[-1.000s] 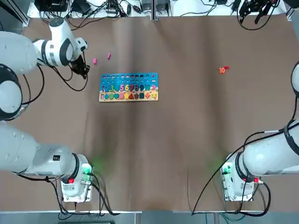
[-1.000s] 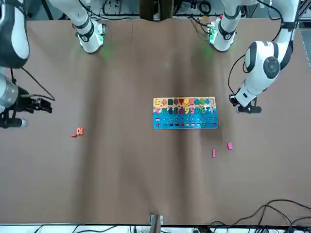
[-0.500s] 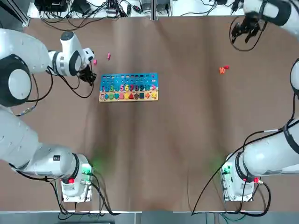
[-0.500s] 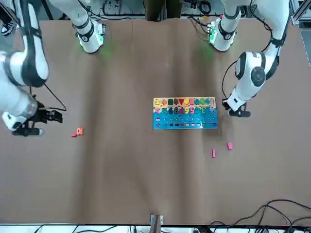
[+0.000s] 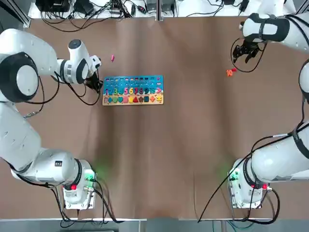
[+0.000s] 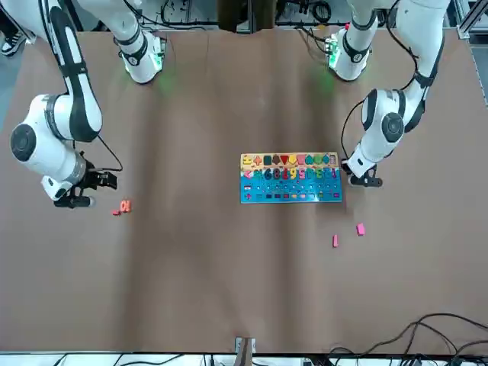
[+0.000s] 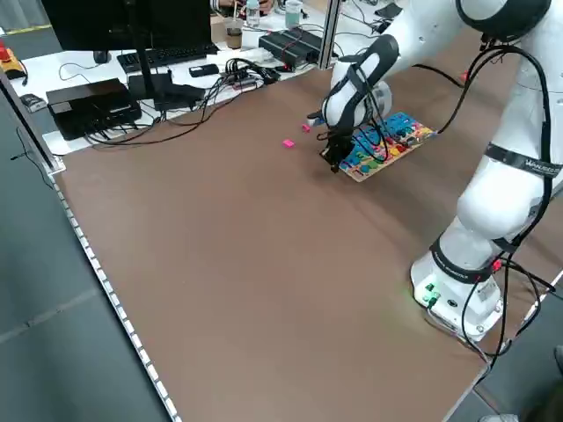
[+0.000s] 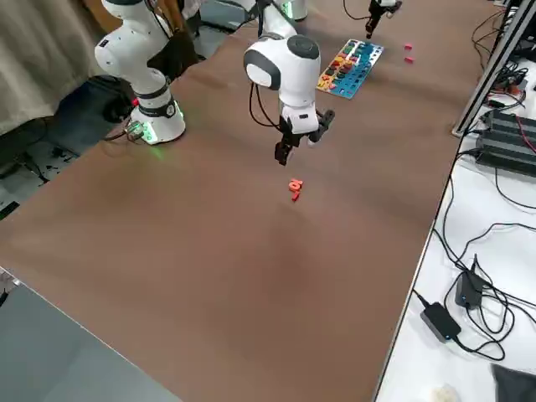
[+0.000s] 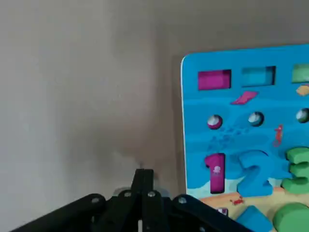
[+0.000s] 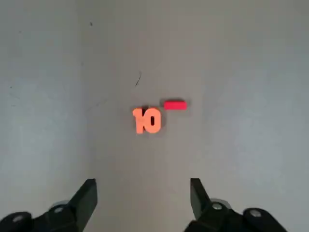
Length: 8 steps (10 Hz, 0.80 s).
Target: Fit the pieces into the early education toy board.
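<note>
The toy board (image 5: 133, 90) lies flat on the brown table (image 5: 159, 154), left of its middle in the top view. The left gripper (image 5: 96, 85) is low just beside the board's left end, its fingers pressed together and empty. Two pink pieces lie beyond the board. The right gripper (image 10: 143, 199) hangs above the orange "10" piece (image 10: 147, 120) and a small red bar (image 10: 175, 105), fingers spread apart, holding nothing.
</note>
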### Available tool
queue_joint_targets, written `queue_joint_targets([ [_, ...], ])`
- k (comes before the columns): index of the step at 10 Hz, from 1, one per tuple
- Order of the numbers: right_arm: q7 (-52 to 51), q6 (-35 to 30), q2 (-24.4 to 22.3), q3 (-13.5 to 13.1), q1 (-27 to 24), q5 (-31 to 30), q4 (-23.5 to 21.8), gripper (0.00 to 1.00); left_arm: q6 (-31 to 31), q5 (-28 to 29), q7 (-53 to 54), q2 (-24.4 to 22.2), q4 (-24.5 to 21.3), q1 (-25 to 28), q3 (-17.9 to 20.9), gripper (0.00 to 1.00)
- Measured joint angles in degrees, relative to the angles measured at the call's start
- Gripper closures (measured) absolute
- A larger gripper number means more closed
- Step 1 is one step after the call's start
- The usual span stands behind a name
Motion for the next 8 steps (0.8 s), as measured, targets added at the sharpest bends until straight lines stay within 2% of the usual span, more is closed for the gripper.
queue_joint_targets([
  [4, -0.3, 7.7, 3.6, 1.5, 0.1, 0.3, -3.4, 0.19, 2.0, 0.0, -2.6, 1.0, 0.0, 0.0, -1.2, 0.99],
  [8, -1.7, 12.8, 7.4, 1.9, 0.0, 0.3, -3.7, 0.22, 3.9, 0.0, -7.7, 1.4, 0.0, -0.4, -3.1, 0.99],
])
